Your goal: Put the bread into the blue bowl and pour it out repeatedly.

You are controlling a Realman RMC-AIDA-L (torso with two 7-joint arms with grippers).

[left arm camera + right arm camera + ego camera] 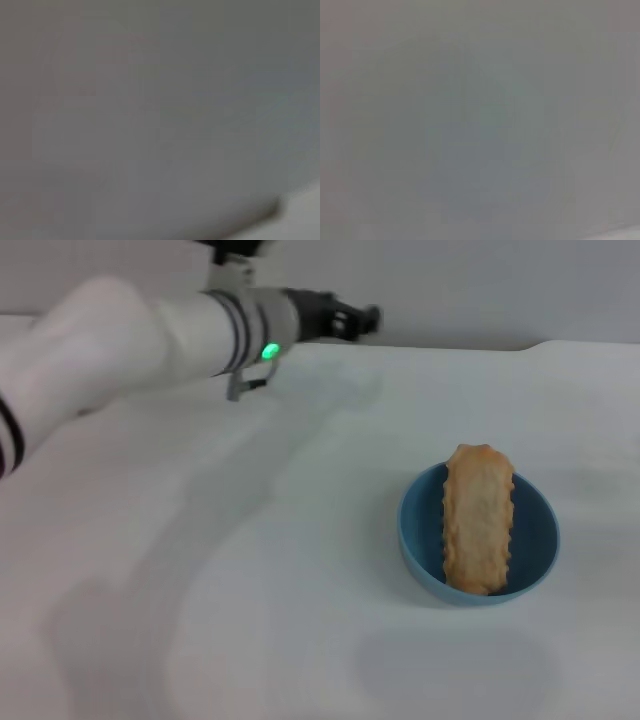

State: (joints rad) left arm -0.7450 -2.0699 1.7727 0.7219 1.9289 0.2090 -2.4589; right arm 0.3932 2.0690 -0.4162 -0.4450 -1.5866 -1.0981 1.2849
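Head view: bread [479, 518] in blue bowl [532, 540], well apart from left hand [362, 318].

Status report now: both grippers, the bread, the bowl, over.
Left gripper raised toward the back of the white table, holding nothing. Right gripper out of view. Tan scalloped-edged bread loaf lying in the light-blue round bowl. Nothing in the way.

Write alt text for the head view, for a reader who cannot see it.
A tan bread with scalloped edges lies in a blue bowl on a white table, its ends resting on the rim. The robot's left arm reaches in from the left, its left gripper well away from the bowl; the right arm is out of view.
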